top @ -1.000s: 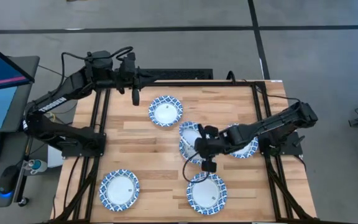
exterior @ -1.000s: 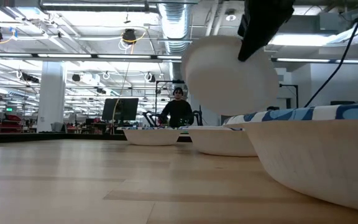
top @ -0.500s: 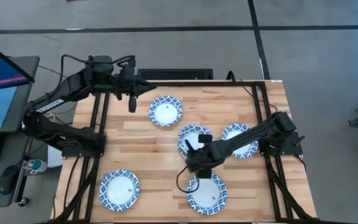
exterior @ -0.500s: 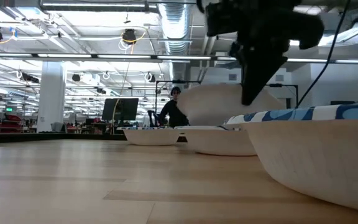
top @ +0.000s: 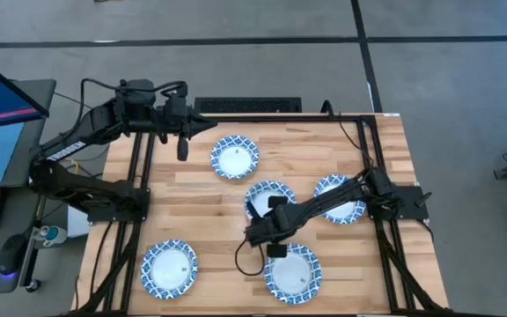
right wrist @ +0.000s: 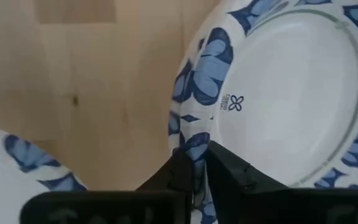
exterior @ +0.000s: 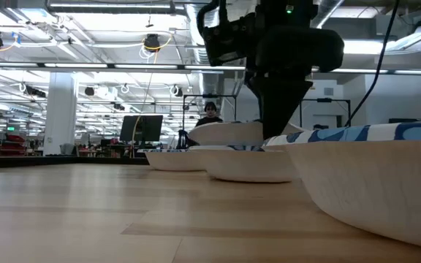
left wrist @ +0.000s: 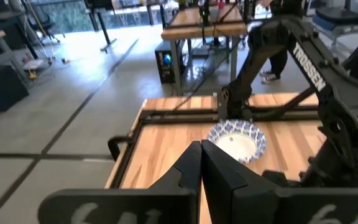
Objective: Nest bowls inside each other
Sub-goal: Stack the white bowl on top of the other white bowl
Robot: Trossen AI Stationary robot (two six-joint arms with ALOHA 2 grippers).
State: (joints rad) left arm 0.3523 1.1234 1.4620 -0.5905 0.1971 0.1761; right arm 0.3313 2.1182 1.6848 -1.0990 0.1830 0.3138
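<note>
Right end effector (top: 255,231) pinching rim of centre bowl (top: 269,197), seemingly nested atop another.

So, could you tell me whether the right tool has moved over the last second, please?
Yes. In the high view the right tool has travelled left, away from the right-hand bowl, and down, lowering its bowl toward the centre bowl.

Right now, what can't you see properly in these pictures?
- High view: the right arm covers part of the middle bowl, so how many bowls sit stacked there is unclear.
- Low view: the near bowl is cut off by the picture's edge and hides the table behind it.
- Low view: the person far behind is too small to make out.
</note>
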